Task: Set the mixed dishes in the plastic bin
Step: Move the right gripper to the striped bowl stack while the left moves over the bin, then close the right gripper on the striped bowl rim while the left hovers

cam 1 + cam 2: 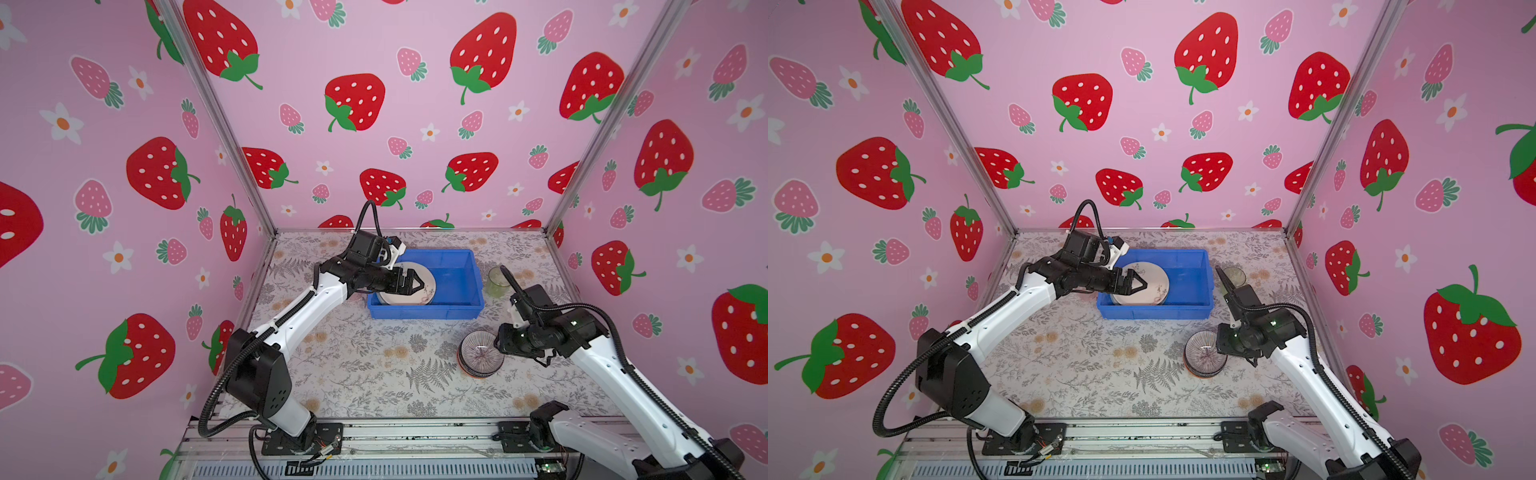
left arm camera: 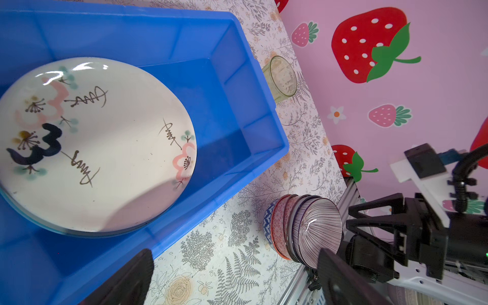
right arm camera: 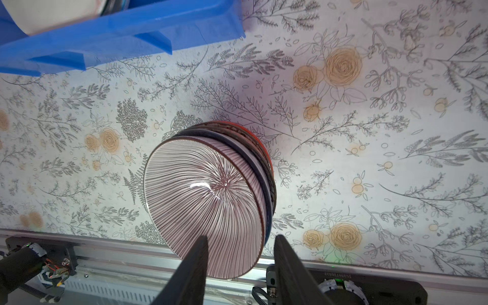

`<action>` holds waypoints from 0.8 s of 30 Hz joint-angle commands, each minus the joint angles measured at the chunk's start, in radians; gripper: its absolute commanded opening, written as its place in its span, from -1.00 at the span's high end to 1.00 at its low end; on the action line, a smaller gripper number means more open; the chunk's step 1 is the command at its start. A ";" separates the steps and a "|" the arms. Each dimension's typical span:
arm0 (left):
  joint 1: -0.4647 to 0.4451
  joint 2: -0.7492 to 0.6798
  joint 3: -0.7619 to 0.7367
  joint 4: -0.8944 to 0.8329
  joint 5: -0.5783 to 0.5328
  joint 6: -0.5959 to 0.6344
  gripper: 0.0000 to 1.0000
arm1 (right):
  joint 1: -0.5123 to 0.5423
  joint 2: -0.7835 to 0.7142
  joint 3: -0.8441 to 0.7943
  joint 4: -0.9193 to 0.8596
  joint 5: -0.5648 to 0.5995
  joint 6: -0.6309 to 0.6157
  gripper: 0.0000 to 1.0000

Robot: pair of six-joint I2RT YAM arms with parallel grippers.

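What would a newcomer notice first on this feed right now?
The bright blue bin at the back, with the cream "3" plate inside and the open left gripper above it. Next, the bowl stack at front right, purple-striped bowl on top, with the right gripper straddling its rim. A green tumbler stands just outside the bin's right end.

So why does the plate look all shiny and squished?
In the left wrist view, light glares white off the plate near its rim, a shadow covers one edge, and the wide lens stretches it oval; in the right wrist view the top bowl has a small glint too.
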 commanded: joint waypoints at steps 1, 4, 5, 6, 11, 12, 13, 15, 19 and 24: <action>-0.004 -0.008 -0.005 0.000 -0.001 0.016 -0.98 | 0.019 -0.012 -0.019 -0.026 0.018 0.033 0.16; -0.005 -0.004 -0.007 -0.001 -0.002 0.016 -0.98 | 0.030 -0.004 -0.033 -0.016 0.025 0.037 0.21; -0.005 -0.004 -0.007 -0.001 -0.002 0.015 -0.98 | 0.033 0.003 -0.037 -0.016 0.030 0.039 0.22; -0.004 -0.003 -0.007 0.000 -0.002 0.016 -0.98 | 0.037 0.007 -0.039 -0.016 0.036 0.039 0.24; -0.005 0.002 -0.007 -0.003 -0.002 0.018 -0.98 | 0.049 0.021 -0.050 -0.007 0.044 0.041 0.28; -0.004 0.004 -0.005 -0.004 -0.003 0.018 -0.98 | 0.049 0.023 -0.053 -0.003 0.044 0.041 0.29; -0.006 0.004 -0.006 -0.005 -0.002 0.019 -0.98 | 0.051 0.025 -0.053 -0.001 0.044 0.040 0.29; -0.005 0.003 -0.006 -0.006 -0.002 0.018 -0.98 | 0.052 0.033 -0.055 0.004 0.043 0.039 0.33; -0.005 0.005 -0.005 -0.007 -0.002 0.019 -0.98 | 0.056 0.048 -0.059 0.014 0.044 0.033 0.35; -0.005 0.004 -0.006 -0.009 -0.004 0.019 -0.98 | 0.058 0.061 -0.057 0.018 0.047 0.027 0.35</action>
